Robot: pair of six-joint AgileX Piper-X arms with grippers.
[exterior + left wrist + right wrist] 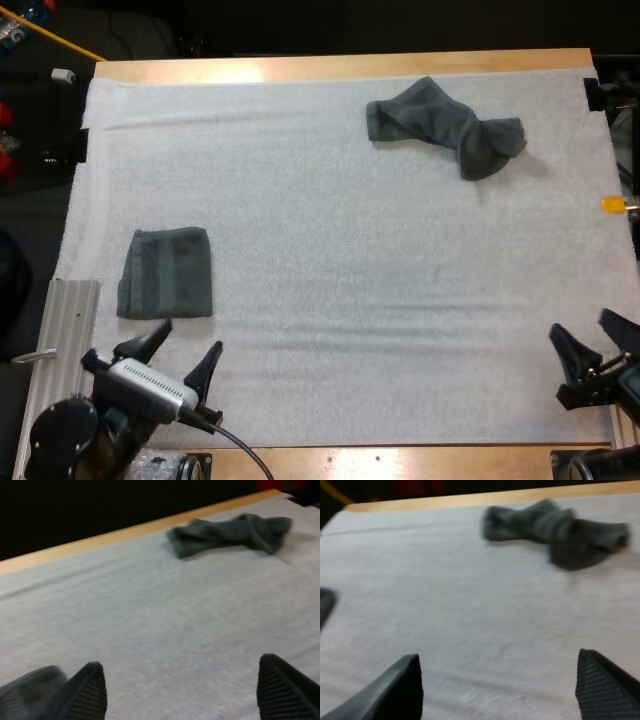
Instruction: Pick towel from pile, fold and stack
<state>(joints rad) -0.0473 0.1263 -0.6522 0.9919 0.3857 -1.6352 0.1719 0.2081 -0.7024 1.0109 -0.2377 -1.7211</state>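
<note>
**Both grippers open and empty, one towel folded, one crumpled**

The left gripper (188, 338) sits high over the near left part of the white mat (330, 260). Its two black fingers are spread wide and hold nothing. The folded towel (166, 272) lies flat on the mat just beyond its fingertips, a neat dark grey-green rectangle. In the left wrist view, a blurred dark edge of it shows beside one finger.

The right gripper (582, 325) is at the near right edge of the mat, its fingers likewise wide apart and empty, with bare mat between them.

The crumpled towel (445, 125) lies twisted at the far right of the mat, close to the wooden table (340, 66) edge and well apart from both grippers and the folded towel.
</note>
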